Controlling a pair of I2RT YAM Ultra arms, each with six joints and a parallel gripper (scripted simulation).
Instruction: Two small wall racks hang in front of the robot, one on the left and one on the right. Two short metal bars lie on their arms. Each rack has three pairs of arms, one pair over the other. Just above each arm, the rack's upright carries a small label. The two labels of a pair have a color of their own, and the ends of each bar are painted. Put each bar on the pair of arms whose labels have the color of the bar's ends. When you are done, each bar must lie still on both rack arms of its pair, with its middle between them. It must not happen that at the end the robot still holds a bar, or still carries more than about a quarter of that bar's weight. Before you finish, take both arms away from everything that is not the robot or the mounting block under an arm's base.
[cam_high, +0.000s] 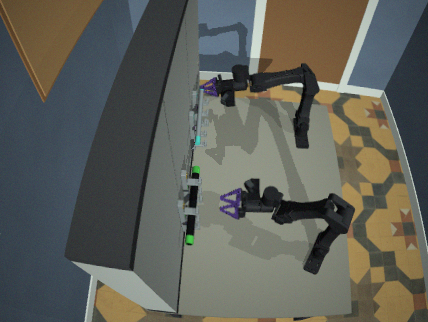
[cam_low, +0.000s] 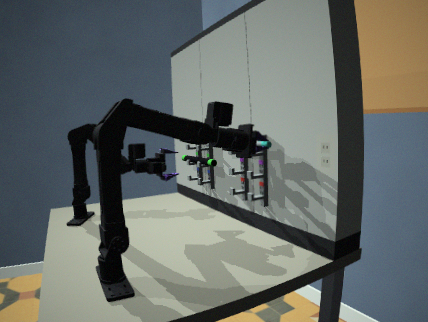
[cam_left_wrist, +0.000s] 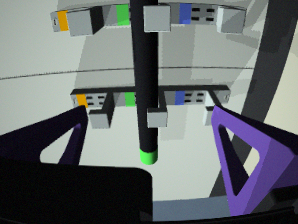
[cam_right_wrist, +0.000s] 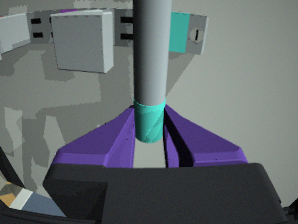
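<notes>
Teal bar awaits seating

At left, the green-ended black bar (cam_high: 193, 200) (cam_low: 198, 160) (cam_left_wrist: 146, 60) rests on the green-labelled pair; the left gripper (cam_high: 221, 206) (cam_low: 178, 163) (cam_left_wrist: 149, 112) is wide. At right, the teal-ended bar (cam_high: 199, 117) (cam_low: 263, 144) (cam_right_wrist: 151, 55) is gripped by the right gripper (cam_high: 202, 88) (cam_low: 267, 143) (cam_right_wrist: 148, 112); lowering, then release, seems due.

My two six-joint arms are matte black from foot to wrist. The left arm (cam_high: 312, 212) (cam_low: 80, 162) and the right arm (cam_high: 285, 80) (cam_low: 160, 122) share one build: long, straight-sided links meeting at chunky, rounded elbows. Each foot ends in a flat black base plate (cam_low: 129, 296), roughly rectangular. Near each wrist I wear a boxy black block (cam_low: 220, 114), at about twelve o'clock on my forearm's end in the exterior view. My left gripper (cam_left_wrist: 149, 112) (cam_high: 221, 203) has purple fingers, each pierced by a triangular opening; the finger at three o'clock looks brighter violet, the one at nine nearly black. My right gripper (cam_right_wrist: 148, 112) (cam_high: 202, 87) wears the same purple, with faceted, tapering fingers above a dark, broad housing (cam_right_wrist: 175, 192).
</notes>
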